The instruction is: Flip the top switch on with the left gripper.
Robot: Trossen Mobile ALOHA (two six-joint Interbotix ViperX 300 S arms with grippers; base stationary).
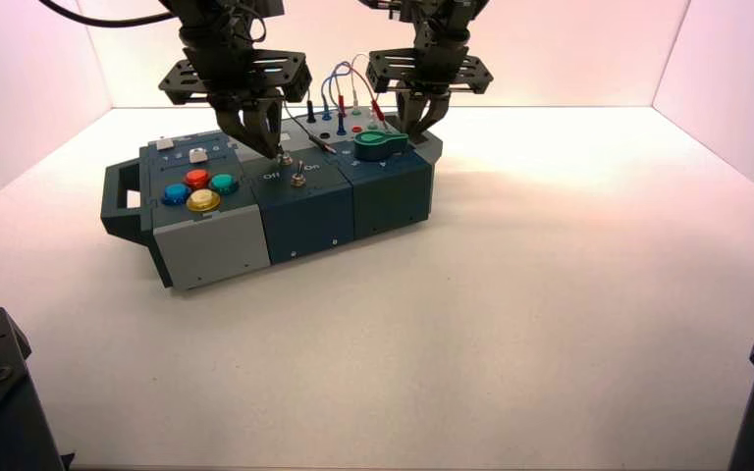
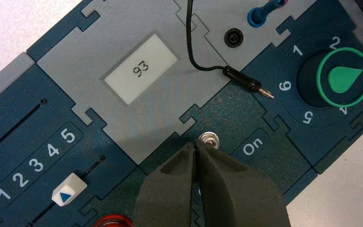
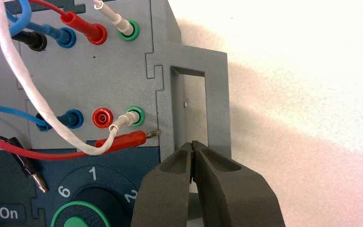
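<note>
The top switch (image 1: 284,155) is a tiny silver toggle on the dark blue middle panel, behind the twin toggle (image 1: 297,178) that stands between "Off" and "On". In the left wrist view its round nut (image 2: 208,140) shows just past my fingertips, and the lever is mostly hidden by them. My left gripper (image 1: 273,140) is shut and empty, its tips (image 2: 196,145) right at the switch's nut. My right gripper (image 1: 420,126) is shut and empty at the box's right end, over the grey handle (image 3: 217,101), as the right wrist view (image 3: 192,145) shows.
A loose black plug (image 2: 246,84) lies just beyond the switch. A green knob (image 1: 381,145) sits to its right and a small display (image 2: 141,71) is behind. Coloured buttons (image 1: 197,188) and sliders (image 2: 67,190) are on the left, wired sockets (image 3: 101,117) at the back right.
</note>
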